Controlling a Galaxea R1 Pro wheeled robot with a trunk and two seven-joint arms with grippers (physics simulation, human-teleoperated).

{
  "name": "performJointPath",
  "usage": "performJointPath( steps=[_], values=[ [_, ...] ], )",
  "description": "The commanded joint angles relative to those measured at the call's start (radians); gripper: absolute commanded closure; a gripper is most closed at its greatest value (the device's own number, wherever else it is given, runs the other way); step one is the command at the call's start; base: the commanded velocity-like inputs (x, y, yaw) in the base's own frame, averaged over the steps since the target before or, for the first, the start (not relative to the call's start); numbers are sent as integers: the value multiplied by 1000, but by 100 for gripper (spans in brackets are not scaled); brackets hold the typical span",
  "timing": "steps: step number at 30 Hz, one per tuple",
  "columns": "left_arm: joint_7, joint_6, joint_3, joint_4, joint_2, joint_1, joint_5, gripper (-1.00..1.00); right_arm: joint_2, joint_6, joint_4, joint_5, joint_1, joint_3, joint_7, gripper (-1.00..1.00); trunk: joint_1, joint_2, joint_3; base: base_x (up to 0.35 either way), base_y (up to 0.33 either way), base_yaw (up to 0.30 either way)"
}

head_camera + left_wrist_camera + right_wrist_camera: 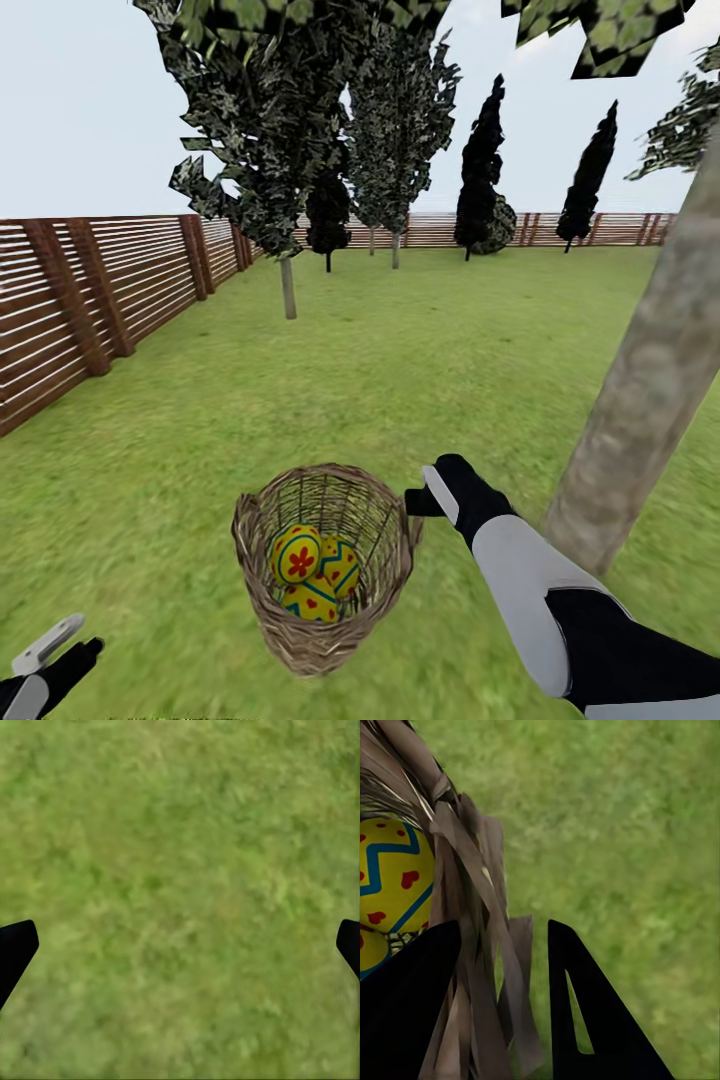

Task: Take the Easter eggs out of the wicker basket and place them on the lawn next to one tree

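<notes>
A mottled green lawn (pixel 400 380) stretches to a brown slatted wooden fence (pixel 90 290), with dark cypress-like trees (pixel 590 180) along the far side under a pale sky. In the head view the wicker basket (pixel 325 580) sits at about 6 o'clock, and all three Easter eggs (pixel 315 570) lie inside it, touching one another. A thick grey-brown tree trunk (pixel 650 400) leans up at 4 o'clock, near the basket. The right gripper (pixel 425 498) meets the basket's rim on its 3 o'clock side; in the right wrist view its fingers (pixel 585 1012) straddle the woven wall, clamped on it, one inside beside a yellow egg (pixel 394 885). The left gripper (pixel 50 655) hangs at 8 o'clock, well apart from the basket, its fingers spread wide over bare grass.
</notes>
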Motion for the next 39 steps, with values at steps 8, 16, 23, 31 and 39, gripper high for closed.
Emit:
performJointPath(
  steps=[8,16,23,31,39],
  values=[
    [11,6,1,-9,-4,-2,12,-100,1,2,-1,-15,-1,-7,-7,100,8,-15,-8,14,3,72],
    [12,6,1,-7,-5,-2,12,-100,1,2,-1,-15,-1,-7,-7,100,39,-71,-33,0,0,0],
    [8,6,1,1,2,-3,14,-100,1,2,-1,-17,-1,-7,-7,100,66,-120,-55,0,0,0],
    [2,5,2,2,7,0,14,-100,1,2,-1,-18,-1,-7,-7,100,96,-176,-80,0,0,150],
    [8,-42,1,2,-4,-1,11,-100,1,2,-1,-17,-1,-7,-6,100,127,-232,-105,0,0,146]
  ],
)
